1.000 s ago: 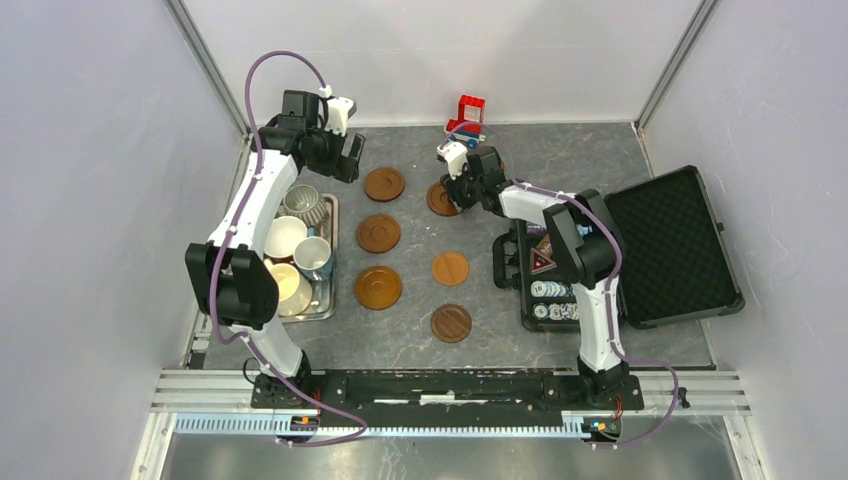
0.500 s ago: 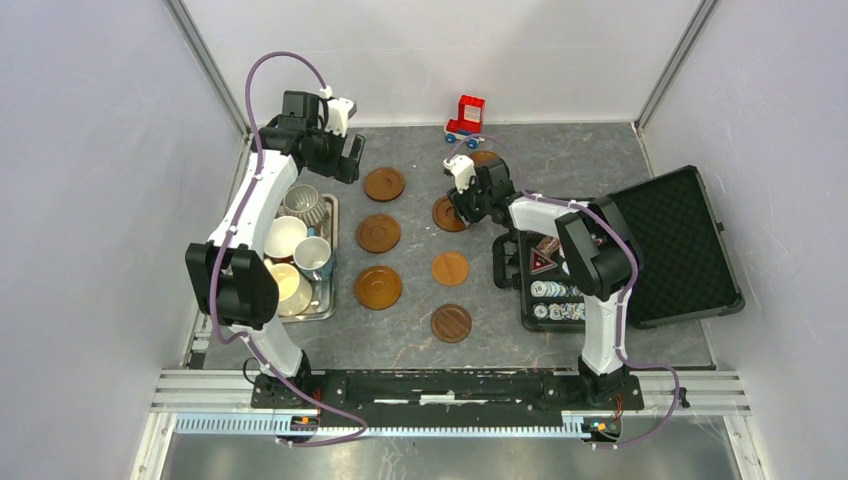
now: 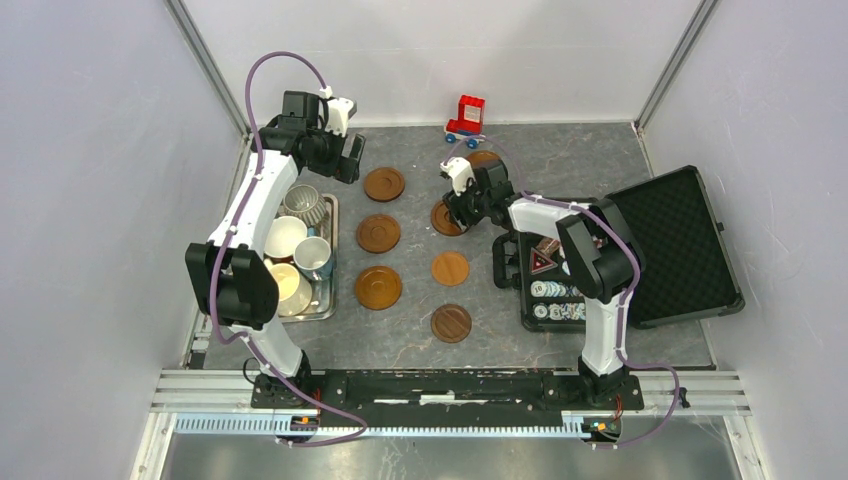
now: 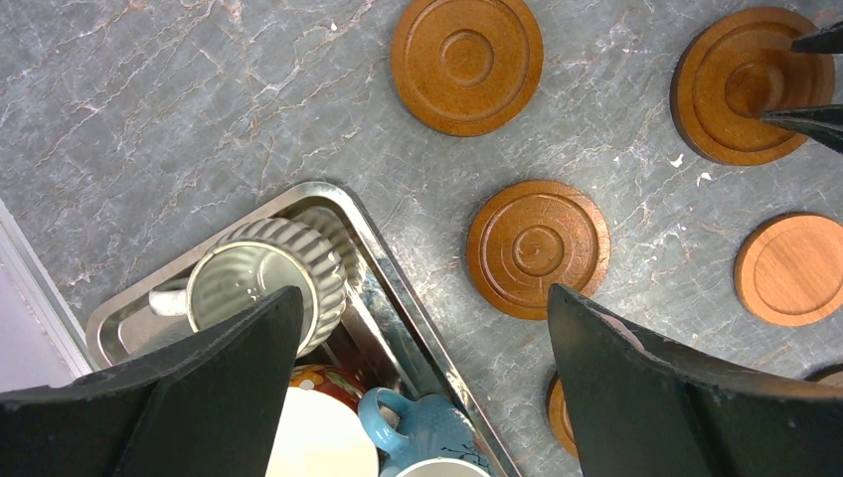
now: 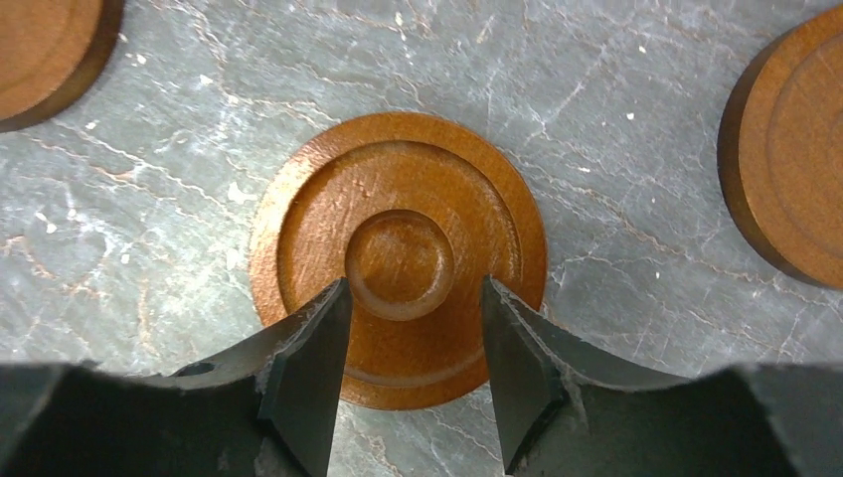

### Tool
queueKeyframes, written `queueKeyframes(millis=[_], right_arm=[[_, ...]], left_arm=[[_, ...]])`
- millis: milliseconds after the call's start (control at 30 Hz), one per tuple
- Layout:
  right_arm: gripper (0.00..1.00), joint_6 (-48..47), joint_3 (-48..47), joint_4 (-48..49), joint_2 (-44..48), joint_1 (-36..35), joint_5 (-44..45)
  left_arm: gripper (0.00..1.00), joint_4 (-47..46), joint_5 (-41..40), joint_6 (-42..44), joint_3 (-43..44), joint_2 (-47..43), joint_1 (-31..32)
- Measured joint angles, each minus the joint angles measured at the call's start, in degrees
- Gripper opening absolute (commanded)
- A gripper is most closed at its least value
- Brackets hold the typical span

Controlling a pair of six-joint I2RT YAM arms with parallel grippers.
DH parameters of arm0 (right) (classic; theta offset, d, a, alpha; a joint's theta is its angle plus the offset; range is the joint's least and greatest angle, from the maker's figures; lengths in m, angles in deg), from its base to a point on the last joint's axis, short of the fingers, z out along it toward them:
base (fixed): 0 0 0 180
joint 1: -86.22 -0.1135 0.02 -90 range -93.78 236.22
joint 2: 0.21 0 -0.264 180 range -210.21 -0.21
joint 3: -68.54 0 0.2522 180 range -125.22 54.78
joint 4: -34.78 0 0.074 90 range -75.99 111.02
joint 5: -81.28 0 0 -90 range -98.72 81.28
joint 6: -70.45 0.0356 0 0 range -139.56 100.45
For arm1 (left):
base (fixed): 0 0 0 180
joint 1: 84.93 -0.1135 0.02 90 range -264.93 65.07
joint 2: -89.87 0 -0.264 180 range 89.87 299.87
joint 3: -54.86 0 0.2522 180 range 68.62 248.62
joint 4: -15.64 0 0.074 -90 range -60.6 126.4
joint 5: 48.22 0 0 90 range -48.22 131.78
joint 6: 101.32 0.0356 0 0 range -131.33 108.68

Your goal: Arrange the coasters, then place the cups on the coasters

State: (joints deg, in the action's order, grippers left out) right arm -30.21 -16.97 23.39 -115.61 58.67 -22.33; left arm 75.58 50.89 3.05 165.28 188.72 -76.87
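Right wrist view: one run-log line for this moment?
right end effector: open, over flat-lying coaster | left end effector: open, empty | cups: in tray, none placed

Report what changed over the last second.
The right pincer moved one coaster a little toward the near side, then parted its jaws around the centre hollow, letting go. The left pincer stayed open above a corner of the tray; the mugs and the other coasters did not move.
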Motion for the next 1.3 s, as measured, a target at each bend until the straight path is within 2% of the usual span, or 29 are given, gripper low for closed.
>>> queueKeyframes(millis=[267,533,833,1067,1300], right_arm=[[0.64,-0.13,-4.85,-0.37,1.03,0.37,-0.44],[0.67,4.70,-15.02,0.42,0.17,6.36,8.07],[0.66,10.84,-18.03,-0.04,-7.30,10.60,15.82],[0.65,14.10,-24.11,-3.85,-14.84,11.21,18.88],[0.62,15.96,-25.81,-4.63,-16.79,11.45,19.98]], left_arm=[[1.00,0.00,-0.07,-0.02,0.02,0.00,0.00],[1.00,0.00,-1.05,-0.02,0.02,0.00,0.00],[1.00,0.04,-1.51,-0.02,0.15,0.00,0.00],[1.00,0.52,-1.53,-0.02,1.07,0.04,-0.02],[1.00,1.14,-2.10,-0.02,1.90,0.94,-0.02]])
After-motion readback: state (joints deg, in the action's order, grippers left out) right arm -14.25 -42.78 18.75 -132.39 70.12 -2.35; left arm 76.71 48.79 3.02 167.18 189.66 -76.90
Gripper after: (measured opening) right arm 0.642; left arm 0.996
